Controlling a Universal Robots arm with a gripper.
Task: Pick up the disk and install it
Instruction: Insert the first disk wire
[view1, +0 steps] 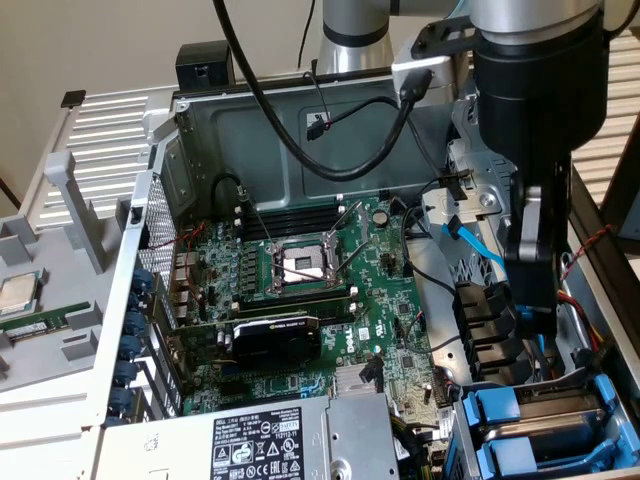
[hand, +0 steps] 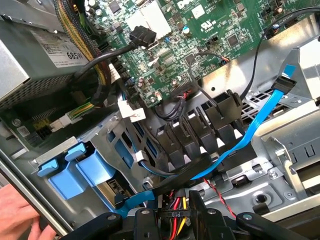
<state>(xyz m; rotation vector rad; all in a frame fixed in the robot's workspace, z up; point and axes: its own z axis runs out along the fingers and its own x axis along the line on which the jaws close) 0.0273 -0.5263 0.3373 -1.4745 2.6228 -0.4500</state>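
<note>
Two blue carriers (view1: 500, 462) side by side in drive cage (view1: 460, 440); disk (view1: 555, 402) among them, which one unclear. Gripper (view1: 532, 320) hanging near cage, open or closed: can't tell. Person's hand (hand: 20, 217) near carriers.

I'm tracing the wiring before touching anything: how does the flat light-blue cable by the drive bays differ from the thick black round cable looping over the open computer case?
The flat light-blue cable is thin and ribbon-like; the thick black round cable is stout and tubular. The blue one lies low beside the black drive bays; the black one drops from above and hangs in a loop before the grey metal case wall. Both are flexible and curved.
</note>
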